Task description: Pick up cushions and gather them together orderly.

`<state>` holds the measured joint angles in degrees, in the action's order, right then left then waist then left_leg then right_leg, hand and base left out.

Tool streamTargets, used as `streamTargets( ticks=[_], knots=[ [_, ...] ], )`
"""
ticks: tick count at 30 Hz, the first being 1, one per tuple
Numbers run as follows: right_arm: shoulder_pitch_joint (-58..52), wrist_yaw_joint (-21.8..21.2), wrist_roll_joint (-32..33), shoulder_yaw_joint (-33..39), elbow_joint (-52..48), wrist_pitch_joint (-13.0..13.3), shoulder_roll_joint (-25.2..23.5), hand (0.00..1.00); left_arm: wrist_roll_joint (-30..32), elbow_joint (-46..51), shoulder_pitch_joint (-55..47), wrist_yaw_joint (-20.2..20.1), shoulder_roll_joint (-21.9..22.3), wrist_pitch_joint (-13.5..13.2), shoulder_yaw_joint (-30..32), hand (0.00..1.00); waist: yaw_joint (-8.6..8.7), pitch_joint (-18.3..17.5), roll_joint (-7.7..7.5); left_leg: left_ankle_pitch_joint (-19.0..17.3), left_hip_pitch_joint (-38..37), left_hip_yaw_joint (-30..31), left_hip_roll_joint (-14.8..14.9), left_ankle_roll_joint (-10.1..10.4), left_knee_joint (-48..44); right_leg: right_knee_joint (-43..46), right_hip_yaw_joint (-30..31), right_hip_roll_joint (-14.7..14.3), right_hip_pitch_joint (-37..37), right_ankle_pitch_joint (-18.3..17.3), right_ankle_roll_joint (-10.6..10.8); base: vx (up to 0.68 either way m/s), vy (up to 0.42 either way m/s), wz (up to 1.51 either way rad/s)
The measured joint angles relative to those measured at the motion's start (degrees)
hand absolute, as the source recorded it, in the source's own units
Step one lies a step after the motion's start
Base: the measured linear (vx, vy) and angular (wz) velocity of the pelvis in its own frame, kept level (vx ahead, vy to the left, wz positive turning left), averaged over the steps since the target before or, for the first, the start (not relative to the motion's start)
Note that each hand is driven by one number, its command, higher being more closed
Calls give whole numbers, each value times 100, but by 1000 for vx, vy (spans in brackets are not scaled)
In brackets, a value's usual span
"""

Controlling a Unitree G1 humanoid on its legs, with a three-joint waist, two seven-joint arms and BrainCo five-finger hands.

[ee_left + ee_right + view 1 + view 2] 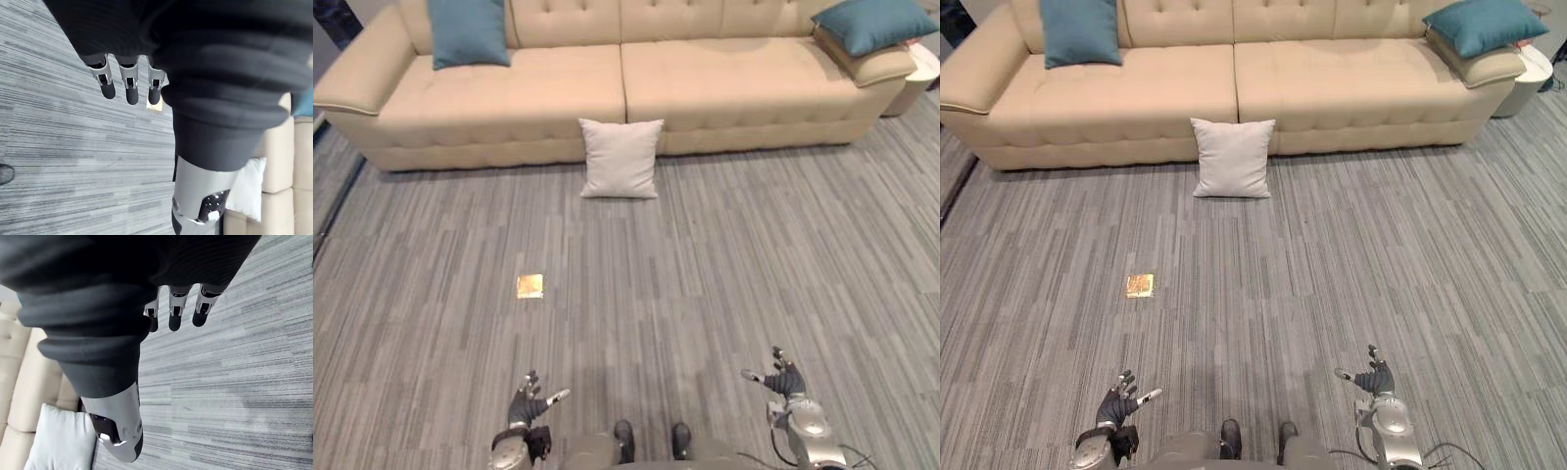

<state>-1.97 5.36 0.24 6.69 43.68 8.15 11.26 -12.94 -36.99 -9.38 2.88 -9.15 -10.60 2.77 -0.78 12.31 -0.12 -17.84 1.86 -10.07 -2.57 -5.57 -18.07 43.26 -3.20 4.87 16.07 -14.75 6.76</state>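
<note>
Cushions not gathered yet: white cushion stands on the floor, leaning on the sofa front; left teal cushion is propped against the backrest, and right teal cushion lies on the armrest. Left hand and right hand hang low, fingers spread, empty, well apart from all three. Step looks like approach. Next: close in on the white one, reach down, grasp.

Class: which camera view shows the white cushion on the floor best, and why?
The left eye view: the whole white cushion shows, upright against the front of the sofa. The right eye view shows it equally whole. The wrist views each catch part of it, beside the sofa.
</note>
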Motion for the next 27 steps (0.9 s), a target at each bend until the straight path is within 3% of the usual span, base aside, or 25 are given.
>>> streamTargets(
  ticks=[2, 4, 6, 7, 8, 9, 10, 11, 12, 13, 14, 15, 17, 18, 21, 22, 23, 24, 25, 26, 27],
  knots=[
    [8, 21, 29, -34, -2, -1, -1, 0, -48, 38, 119, 87, -77, 1, -23, 0, 22, 98, -25, -129, -359, 183, 13, 27, 114, -200, -419, 89, 254, -162, -126, 332, 32, 34],
    [61, 66, 40, -98, -3, 0, 56, 0, -105, 41, 296, 117, -59, -3, -52, 0, 74, 183, 24, -130, -648, 325, 125, 65, 391, -892, -631, 4, 515, -93, -205, 424, -19, 51],
    [173, 78, 64, -98, -5, 1, 85, 0, -119, 41, 387, 132, -62, -7, -77, 0, 166, 256, 141, -118, -913, 556, 267, 240, 710, -1812, -783, -130, 774, 373, -276, 509, -67, 63],
    [182, 96, 95, -98, -24, 1, 93, 0, -115, 40, 397, 141, -64, -8, -94, 0, 216, 263, 69, -141, -1103, 632, 299, 418, 841, -2278, -774, -161, 870, 812, -397, 606, -146, 67],
    [156, 98, 116, -97, -25, 1, 101, 0, -113, 34, 398, 144, -50, -8, -99, 0, 257, 279, 49, -232, -1262, 723, 340, 578, 836, -2342, -783, -149, 917, 1298, -588, 636, -179, 70],
    [136, 96, 137, -96, -20, -2, 119, 0, -113, 2, 377, 143, -4, -7, -92, 0, 314, 289, 106, -291, -1389, 805, 460, 689, 780, -2098, -820, -155, 907, 1514, -828, 655, -213, 45],
    [213, 94, 137, -96, -23, -23, 101, 0, -112, -70, 383, 140, 21, -7, -91, 0, 305, 264, 207, -163, -1267, 831, 630, 982, 485, -1808, -1019, -194, 928, 1273, -1003, 639, -237, 31],
    [256, 90, 134, -97, -40, -24, 99, 0, -113, -125, 417, 125, 44, -4, -94, 0, 319, 270, 202, 49, -1086, 786, 636, 1326, 26, -1783, -1053, -207, 837, 1089, -1026, 630, -235, 11],
    [276, 86, 135, -110, -50, -24, 100, 0, -113, -191, 405, 113, 83, -5, -77, 0, 301, 276, 199, 352, -850, 712, 686, 1482, -700, -1865, -1052, -257, 605, 949, -1051, 632, -245, 7],
    [273, 87, 135, -179, -53, -24, 114, 0, -113, -281, 380, 99, 130, -2, -44, 0, 302, 290, 206, 857, -510, 603, 793, 1508, -1649, -2109, -1029, -329, 240, 855, -1061, 644, -211, -13],
    [279, 87, 136, -304, -47, -22, 121, 0, -114, -403, 342, 90, 139, -2, -29, 0, 255, 350, 194, 929, -109, 401, 1059, 1372, -2892, -2549, -941, -502, -395, 834, -1075, 739, -218, -23],
    [280, 87, 141, -342, -50, -11, 99, 0, -118, -477, 341, 92, 138, 2, 7, 0, 213, 399, 155, 740, 126, 189, 1181, 1142, -3539, -2855, -865, -566, -821, 831, -1081, 574, -145, -39],
    [306, 95, 150, -329, -45, 23, 106, 0, -126, -519, 342, 91, 139, -1, 17, 0, 47, 451, 64, 508, 778, -186, 1232, 802, -3935, -3448, -600, -583, -1536, 824, -1085, 594, -68, -55],
    [364, 99, 168, -317, -10, 23, 119, 0, -164, -519, 345, 91, 141, -7, 45, 0, -33, 465, 47, 391, 1246, -285, 1202, 712, -3725, -3747, -451, -569, -1809, 809, -1061, 480, -15, -57],
    [560, 109, 197, -285, 21, 20, 78, 0, -173, -535, 360, 93, 180, 2, 196, 0, -156, 591, 7, 252, 1941, -232, 939, 752, -2395, -3992, -234, -385, -2247, 646, -925, 434, 99, -50],
    [557, 116, 198, -192, 35, 20, 50, 0, -173, -539, 380, 91, 208, 3, 195, 0, -187, 634, 2, 491, 2079, -25, 765, 979, -1246, -4059, -183, -258, -2488, 480, -794, 448, 172, -41],
    [535, 145, 200, -189, 48, 20, 68, 0, -174, -547, 346, 91, 239, 0, 183, 0, -229, 583, 94, 920, 2090, 210, 770, 1169, 50, -4162, -132, -278, -2656, 286, -731, 460, 209, -43],
    [529, 178, 200, -204, 57, 20, 75, 0, -172, -592, 329, 92, 234, 0, 185, 0, -254, 573, 136, 1254, 2152, 259, 842, 1155, 187, -4202, -90, -286, -2763, 155, -636, 525, 289, -41],
    [461, 212, 200, -216, 76, 14, 2, 0, -172, -740, 333, 104, 179, 7, 194, 0, -335, 480, 104, 1703, 2149, 204, 731, 853, -76, -4156, -40, -146, -2934, -86, -588, 582, 298, -20],
    [354, 205, 199, -214, 70, 21, -30, 0, -164, -766, 359, 108, 179, 8, 204, 0, -317, 400, -62, 1577, 2205, 195, 485, 625, -282, -3819, -68, 108, -2846, -164, -493, 607, 280, -5],
    [342, 206, 198, -201, 71, 21, -23, 0, -162, -768, 374, 103, 209, 11, 203, 0, -313, 382, -90, 1492, 2213, 180, 415, 494, -403, -3484, -75, 193, -2755, -187, -440, 636, 239, 8]
  ],
)
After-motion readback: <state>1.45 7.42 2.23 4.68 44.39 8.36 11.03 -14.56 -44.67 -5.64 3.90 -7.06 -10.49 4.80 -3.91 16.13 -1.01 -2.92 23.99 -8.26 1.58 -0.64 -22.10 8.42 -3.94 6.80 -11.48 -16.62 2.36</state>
